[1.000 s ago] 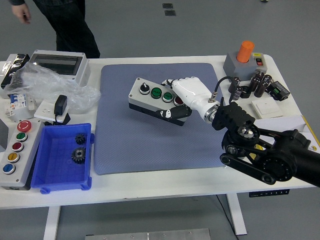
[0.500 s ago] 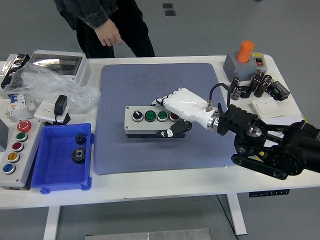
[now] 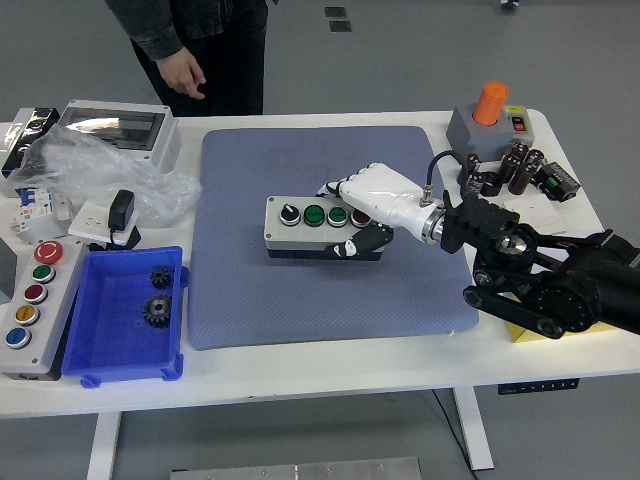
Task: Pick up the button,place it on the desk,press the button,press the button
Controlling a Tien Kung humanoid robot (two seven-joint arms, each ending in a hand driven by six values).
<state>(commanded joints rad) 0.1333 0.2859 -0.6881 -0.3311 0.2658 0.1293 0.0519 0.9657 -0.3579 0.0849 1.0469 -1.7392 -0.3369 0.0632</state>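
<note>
At the table's left edge a grey five-button control station (image 3: 30,305) lies flat, its buttons running red, green, red, yellow, blue from far to near. Just right of it a blue tray (image 3: 100,345) holds two black gears (image 3: 157,296), one behind the other. Behind the tray are a white socket plate with a black adapter (image 3: 108,220), a crumpled plastic bag (image 3: 95,170) and a clear-lidded enclosure (image 3: 115,128) — this left strip is crowded, with little free surface.

The blue-grey mat (image 3: 300,300) covers the table's middle. Its far strip and its near strip are bare, so there is open room both behind and in front of the fingers. A person's hand (image 3: 183,75) hangs beyond the far table edge, well left of the fingers and clear of the mat.

The button box (image 3: 318,228) sits on the mat near its centre, carrying four controls in a row: one black knob, two green buttons, one red. The right hand (image 3: 368,205) is clamped on the box's right end — white fingers (image 3: 345,190) lie over the top and far side, the dark thumb (image 3: 362,243) presses the near face. Whether the box rests fully on the mat cannot be told.

Right of the fingers, near the far right corner, stand a grey base with one orange button (image 3: 488,115) and a cluster of dark cylinders (image 3: 505,170).
</note>
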